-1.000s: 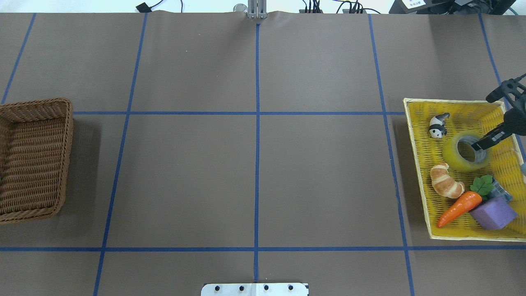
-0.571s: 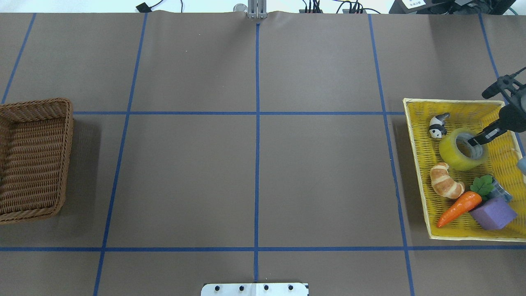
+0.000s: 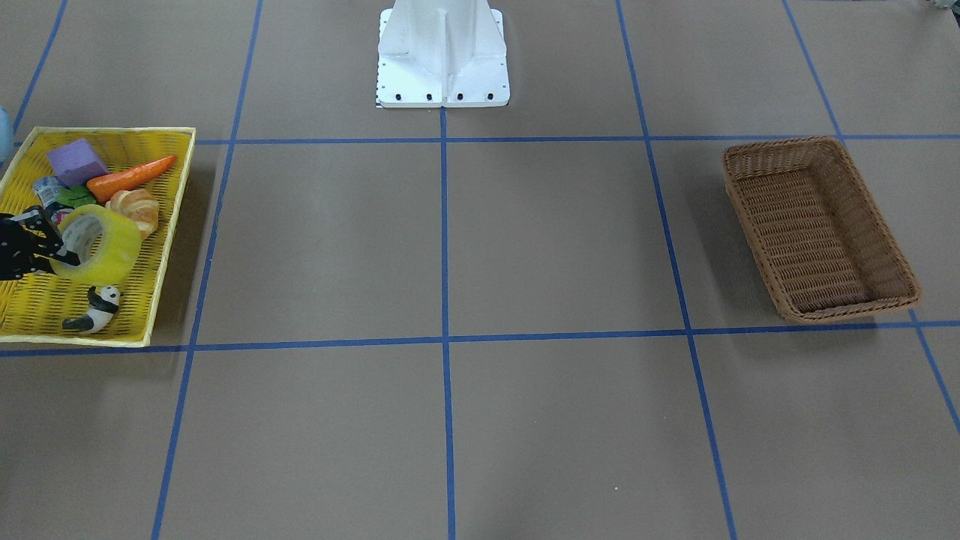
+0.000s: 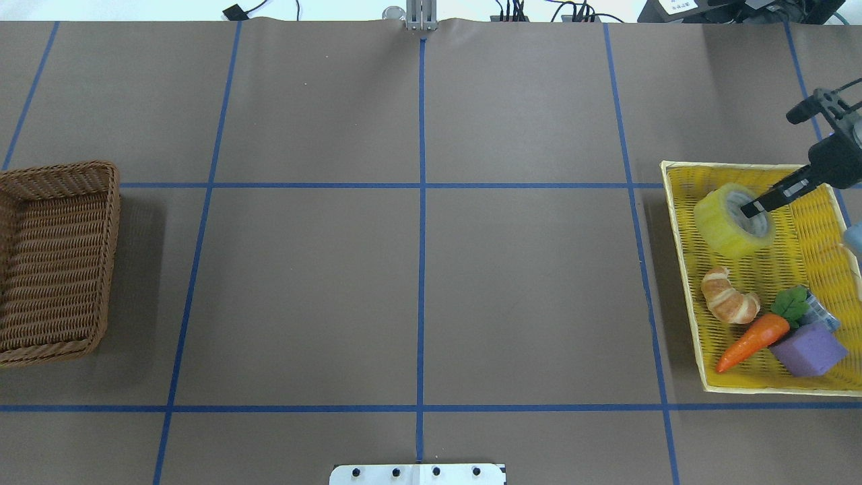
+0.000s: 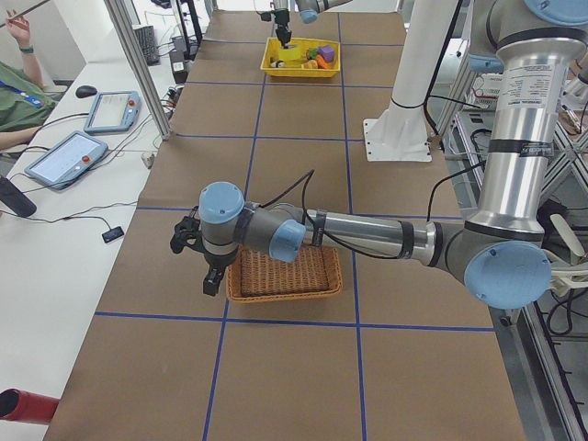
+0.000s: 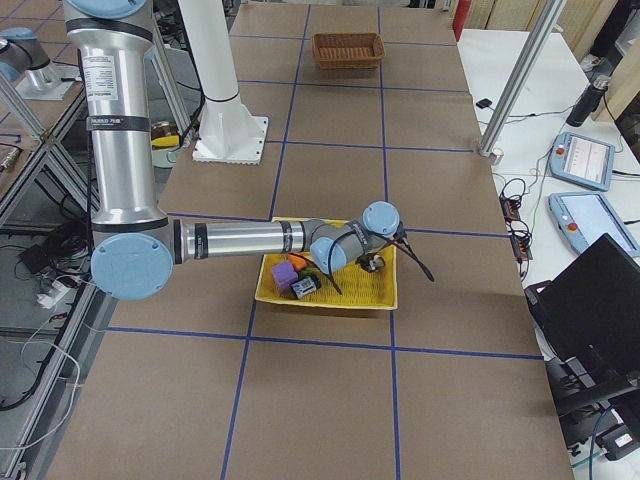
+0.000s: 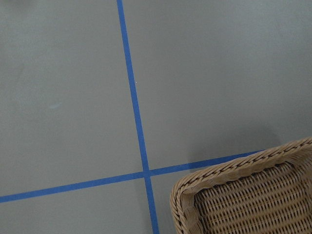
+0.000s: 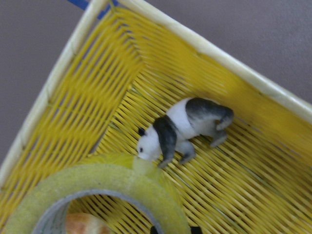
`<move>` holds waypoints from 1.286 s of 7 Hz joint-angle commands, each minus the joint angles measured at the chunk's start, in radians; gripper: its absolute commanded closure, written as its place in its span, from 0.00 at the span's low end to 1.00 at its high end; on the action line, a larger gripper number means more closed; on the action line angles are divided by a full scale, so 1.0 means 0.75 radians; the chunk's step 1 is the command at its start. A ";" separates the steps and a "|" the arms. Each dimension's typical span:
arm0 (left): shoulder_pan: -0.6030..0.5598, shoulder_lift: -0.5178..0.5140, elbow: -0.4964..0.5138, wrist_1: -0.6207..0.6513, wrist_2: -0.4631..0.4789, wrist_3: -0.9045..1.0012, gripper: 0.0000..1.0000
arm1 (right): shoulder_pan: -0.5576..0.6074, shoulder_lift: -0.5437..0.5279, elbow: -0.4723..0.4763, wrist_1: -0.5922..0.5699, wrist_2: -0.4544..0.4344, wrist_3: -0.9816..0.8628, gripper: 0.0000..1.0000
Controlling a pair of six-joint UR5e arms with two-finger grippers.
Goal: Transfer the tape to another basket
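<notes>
The tape [image 4: 722, 222], a wide translucent yellow roll, hangs tilted above the far left part of the flat yellow tray [image 4: 808, 256]. My right gripper [image 4: 755, 205] is shut on its wall, with one finger inside the whitish core. The front view shows the tape [image 3: 105, 246] raised over the tray, with the gripper [image 3: 45, 251] at its left. The right wrist view shows the roll's rim [image 8: 97, 190] close up. The brown wicker basket [image 4: 54, 263] stands empty at the table's left end. My left gripper [image 5: 204, 266] hovers by its far corner, and I cannot tell whether it is open or shut.
The yellow tray also holds a croissant [image 4: 729, 304], a carrot [image 4: 751, 340], a purple block [image 4: 808, 347], a small can [image 4: 823, 314] and a panda figure [image 3: 94, 311]. The tape hides the panda in the overhead view. The robot's base [image 3: 442, 52] stands mid-table at the near side.
The right gripper has lifted the tape off the tray floor and carried it toward the tray's far left corner. The roll now tilts and covers the panda in the overhead view.
</notes>
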 commanded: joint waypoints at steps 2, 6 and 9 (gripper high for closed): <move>0.004 -0.003 0.007 -0.066 0.000 -0.008 0.01 | 0.004 0.205 0.141 0.002 0.043 0.516 1.00; 0.119 -0.011 0.068 -0.549 0.010 -0.593 0.02 | -0.088 0.432 0.355 0.134 -0.186 1.254 1.00; 0.209 -0.054 0.097 -0.932 0.010 -1.082 0.02 | -0.464 0.432 0.382 0.699 -0.662 1.904 1.00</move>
